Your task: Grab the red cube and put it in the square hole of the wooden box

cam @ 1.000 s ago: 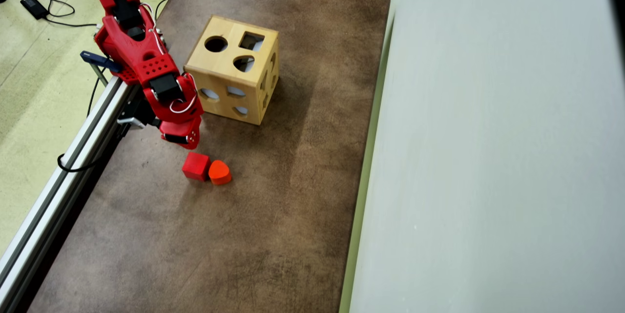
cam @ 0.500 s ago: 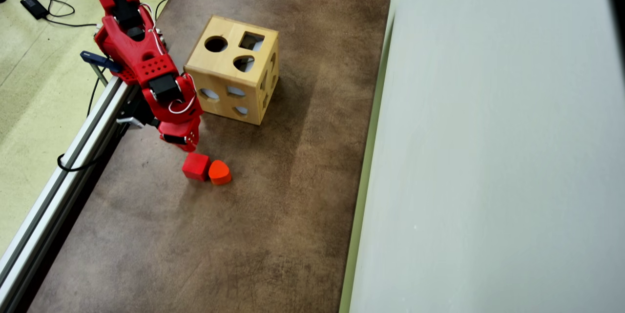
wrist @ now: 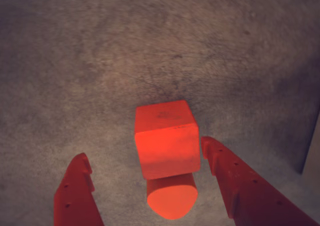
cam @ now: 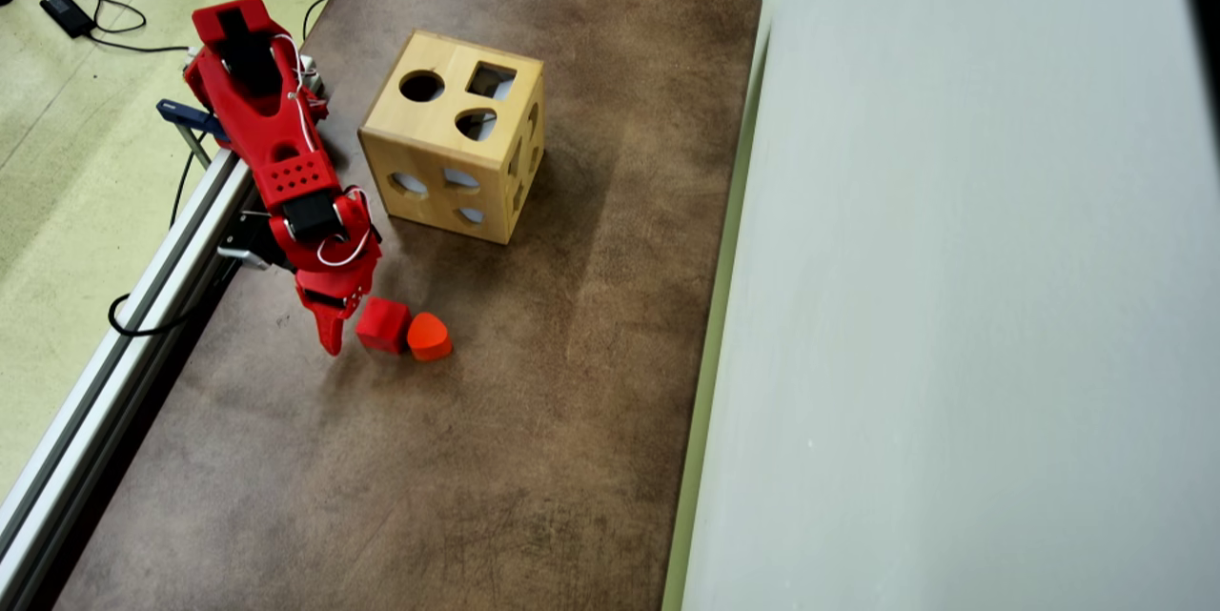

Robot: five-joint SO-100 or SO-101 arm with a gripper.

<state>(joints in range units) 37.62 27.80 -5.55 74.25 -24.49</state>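
Red cube point(wrist: 166, 142) between spread gripper point(wrist: 145, 163) fingers

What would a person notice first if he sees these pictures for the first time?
Probably the bright red arm at the table's left edge in the overhead view, its open gripper lowered beside the red cube. The cube touches an orange rounded block on the brown table. Next comes the pale wooden box farther up the table, with the square hole in its top.
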